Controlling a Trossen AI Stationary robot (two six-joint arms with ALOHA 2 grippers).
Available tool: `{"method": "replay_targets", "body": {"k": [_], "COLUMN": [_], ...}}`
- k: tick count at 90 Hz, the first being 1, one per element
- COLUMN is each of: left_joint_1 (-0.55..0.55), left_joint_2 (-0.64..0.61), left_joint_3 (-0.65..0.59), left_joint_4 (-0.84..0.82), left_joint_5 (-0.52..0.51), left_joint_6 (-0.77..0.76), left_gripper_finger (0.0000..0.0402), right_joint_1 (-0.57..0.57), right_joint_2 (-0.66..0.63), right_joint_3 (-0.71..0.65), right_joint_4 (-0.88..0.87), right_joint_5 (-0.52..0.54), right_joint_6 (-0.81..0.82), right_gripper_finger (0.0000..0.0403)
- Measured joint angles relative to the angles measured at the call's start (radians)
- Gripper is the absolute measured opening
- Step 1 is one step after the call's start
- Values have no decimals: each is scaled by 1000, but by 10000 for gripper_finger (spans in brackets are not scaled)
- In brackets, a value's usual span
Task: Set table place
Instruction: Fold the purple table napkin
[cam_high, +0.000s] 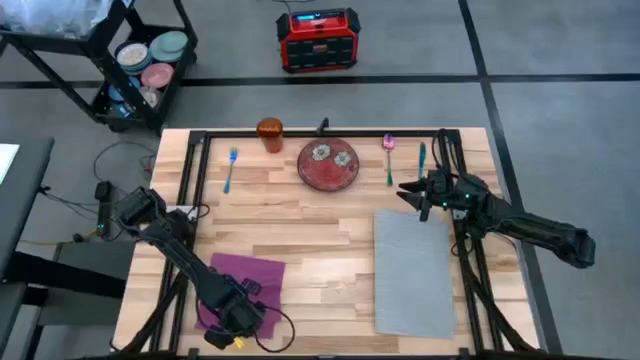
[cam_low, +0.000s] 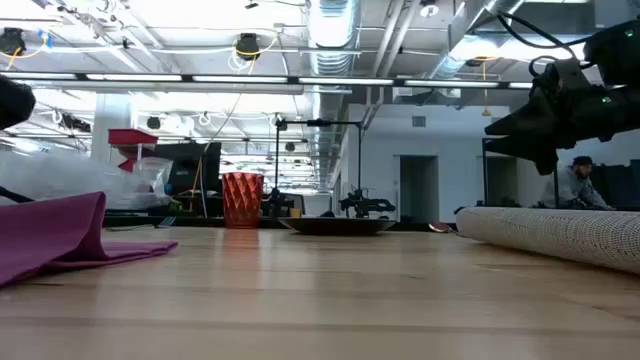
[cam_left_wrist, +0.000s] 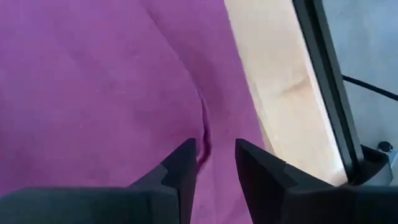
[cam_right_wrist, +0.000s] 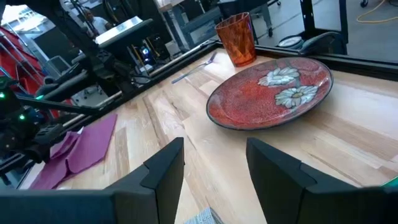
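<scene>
Left tool (cam_high: 228, 322) parted narrowly over purple napkin (cam_high: 243, 285) at near counter (cam_high: 300, 230) edge, right tool (cam_high: 413, 193) open, empty (above grey placemat (cam_high: 415, 270)), red plate (cam_high: 328, 165) beyond.

This is a robotics lab or workshop hall, not a home. Overhead run bare ducts (cam_low: 330, 25), pipes and long strip lights (cam_low: 150, 88), with yellow cables hanging loose. The floor (cam_high: 560, 40) is grey concrete marked off by dark lines. The light wood table (cam_high: 310, 230) has a black metal frame on top, with cables trailing off its side. Beside it stands a black wheeled cart (cam_high: 110, 70) loaded with dishes, and a red and black equipment box (cam_high: 317, 40) rests on the floor. Across the room a person (cam_low: 578, 185) sits among desks and monitors.
</scene>
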Motion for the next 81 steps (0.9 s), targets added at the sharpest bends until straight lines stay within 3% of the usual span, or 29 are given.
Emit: {"method": "replay_targets", "body": {"k": [41, 69, 81], "left_joint_1": [8, 8, 8], "left_joint_2": [10, 10, 10], "left_joint_3": [1, 1, 1], "left_joint_4": [-63, -73, -78], "left_joint_5": [-1, -1, -1], "left_joint_6": [20, 65, 60], "left_gripper_finger": [90, 9, 4], "right_joint_1": [0, 0, 0], "right_joint_2": [0, 0, 0], "right_joint_3": [0, 0, 0], "right_joint_4": [2, 2, 2], "right_joint_5": [0, 0, 0], "right_joint_6": [0, 0, 0], "right_gripper_finger": [160, 160, 160]}}
